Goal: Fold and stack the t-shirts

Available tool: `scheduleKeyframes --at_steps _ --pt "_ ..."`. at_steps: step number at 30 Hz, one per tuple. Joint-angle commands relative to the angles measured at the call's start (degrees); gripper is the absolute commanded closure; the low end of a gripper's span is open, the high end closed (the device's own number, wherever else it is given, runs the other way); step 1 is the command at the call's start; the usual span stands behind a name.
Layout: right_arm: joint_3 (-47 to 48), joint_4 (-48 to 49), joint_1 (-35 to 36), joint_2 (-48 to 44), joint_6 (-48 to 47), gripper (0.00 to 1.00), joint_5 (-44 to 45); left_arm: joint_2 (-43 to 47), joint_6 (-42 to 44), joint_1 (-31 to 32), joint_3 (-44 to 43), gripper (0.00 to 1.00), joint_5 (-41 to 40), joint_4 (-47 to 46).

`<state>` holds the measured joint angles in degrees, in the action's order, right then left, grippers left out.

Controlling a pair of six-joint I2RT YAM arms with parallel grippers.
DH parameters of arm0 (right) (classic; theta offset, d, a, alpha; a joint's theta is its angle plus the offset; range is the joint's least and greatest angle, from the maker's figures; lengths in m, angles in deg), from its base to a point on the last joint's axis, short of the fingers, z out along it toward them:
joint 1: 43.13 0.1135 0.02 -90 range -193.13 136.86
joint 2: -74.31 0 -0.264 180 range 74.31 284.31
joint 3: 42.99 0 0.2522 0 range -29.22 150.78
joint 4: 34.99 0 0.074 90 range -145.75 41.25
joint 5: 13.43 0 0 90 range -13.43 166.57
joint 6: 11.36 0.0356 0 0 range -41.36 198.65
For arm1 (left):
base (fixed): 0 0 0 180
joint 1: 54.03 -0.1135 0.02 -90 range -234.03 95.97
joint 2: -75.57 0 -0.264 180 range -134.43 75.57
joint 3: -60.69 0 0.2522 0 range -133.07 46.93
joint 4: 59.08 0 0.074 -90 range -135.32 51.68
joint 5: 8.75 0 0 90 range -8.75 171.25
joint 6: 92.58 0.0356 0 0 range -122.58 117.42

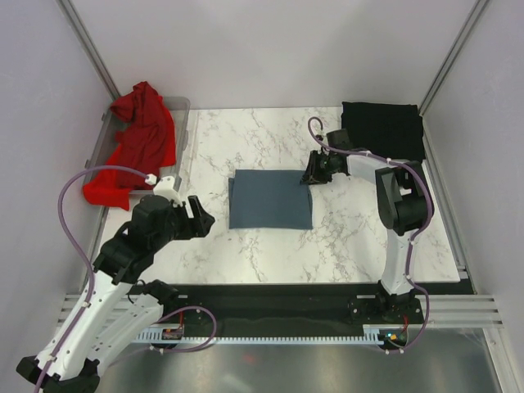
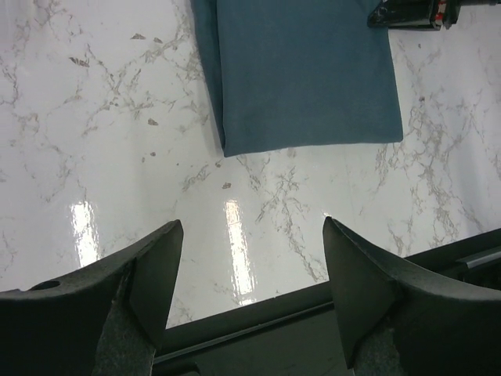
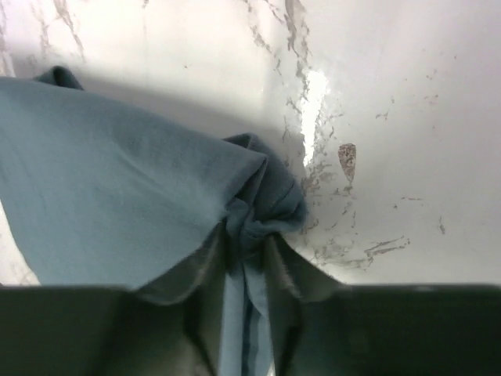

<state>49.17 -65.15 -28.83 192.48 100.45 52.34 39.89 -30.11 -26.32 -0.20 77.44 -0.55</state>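
Right gripper (image 3: pixel 246 251) clenched on bunched corner of folded blue-grey shirt (image 3: pixel 117 196); I reckon ready to drag toward black shirt (image 1: pixel 382 127). Left gripper (image 2: pixel 250 258) released, parked clear.

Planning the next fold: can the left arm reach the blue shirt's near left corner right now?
Probably yes: the left gripper hangs open just short of the blue shirt, with only bare table between.
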Motion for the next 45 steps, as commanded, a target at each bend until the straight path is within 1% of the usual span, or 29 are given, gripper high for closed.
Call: scheduleKeyframes --at_steps 1,2,3,5,8,9,10,12,13,15,16,19,20,24,27,30,32,33,36,42,45 --pt "-3.33 1.28 0.20 1.98 -0.80 0.75 -1.00 -0.18 2.66 -0.11 0.20 0.21 -1.37 -3.20" --pt "-3.24 1.29 0.28 1.63 -0.80 0.81 -1.08 -0.35 2.74 -0.19 0.11 0.21 -1.37 -3.20" --pt "-2.98 1.20 0.11 1.45 -0.88 0.91 -1.52 -0.53 2.74 -0.19 0.11 0.21 -1.28 -3.29" --pt "-1.49 -0.64 0.02 0.23 -1.93 1.00 -1.52 -0.79 2.74 -0.19 0.20 0.21 -1.28 -3.20" --pt "1.06 -5.56 0.02 -3.10 -3.26 1.00 3.73 -0.53 2.74 -0.19 0.11 0.21 -1.28 -3.20" --pt "1.76 -8.61 0.02 -3.99 -3.52 1.00 8.80 -0.27 2.74 -0.28 0.20 0.21 -1.46 -3.20" --pt "3.51 -10.12 -0.07 -4.70 -3.96 1.00 12.07 0.00 2.66 -0.28 0.20 0.21 -1.46 -3.11" --pt "5.71 -14.07 -0.15 -6.37 -5.80 1.00 16.82 0.08 2.57 -0.28 0.29 0.21 -1.81 -3.20" --pt "8.24 -15.40 -0.07 -6.72 -6.42 1.00 21.81 0.26 2.57 -0.28 0.29 0.21 -1.81 -3.20" --pt "10.89 -18.21 -0.24 -7.60 -7.99 1.00 26.49 0.26 2.57 -0.28 0.29 0.22 -1.72 -3.29" --pt "12.91 -18.57 -0.24 -7.95 -8.35 1.00 30.86 0.17 2.57 -0.28 0.38 0.22 -1.55 -3.29" --pt "15.64 -18.58 -0.16 -9.88 -10.72 1.00 36.87 -0.35 2.74 -0.28 0.38 0.22 -1.28 -3.38" --pt "16.35 -18.49 -0.15 -10.15 -11.42 1.00 40.28 -0.53 2.74 -0.28 0.38 0.22 -1.20 -3.38" --pt "20.92 -18.58 -1.03 -9.71 -15.29 1.00 47.07 -0.27 2.66 -0.28 0.46 0.22 -1.37 -3.29" --pt "25.31 -18.49 -2.08 -8.75 -17.49 1.00 50.06 -0.35 2.74 -0.28 0.38 0.22 -1.37 -3.38" --pt "30.66 -17.44 -3.31 -7.87 -19.95 1.00 51.21 -0.53 2.74 -0.28 0.38 0.23 -1.28 -3.38" --pt "31.73 -15.95 -3.58 -7.95 -21.62 1.00 51.91 -0.79 2.74 -0.28 0.38 0.23 -1.28 -3.38" --pt "32.09 -14.11 -3.84 -8.22 -23.54 1.00 51.83 -0.97 2.74 -0.28 0.46 0.23 -1.28 -3.38" --pt "33.93 -12.34 -4.64 -7.96 -25.14 1.00 51.21 -1.23 2.74 -0.28 0.38 0.23 -1.20 -3.38" --pt "41.57 -12.16 -5.78 -5.32 -26.99 1.00 49.37 -1.67 2.74 -0.28 0.38 0.23 -1.28 -3.38" --pt "43.07 -11.99 -6.31 -4.88 -26.99 1.00 47.26 -1.93 2.74 -0.28 0.46 0.23 -1.37 -3.38"
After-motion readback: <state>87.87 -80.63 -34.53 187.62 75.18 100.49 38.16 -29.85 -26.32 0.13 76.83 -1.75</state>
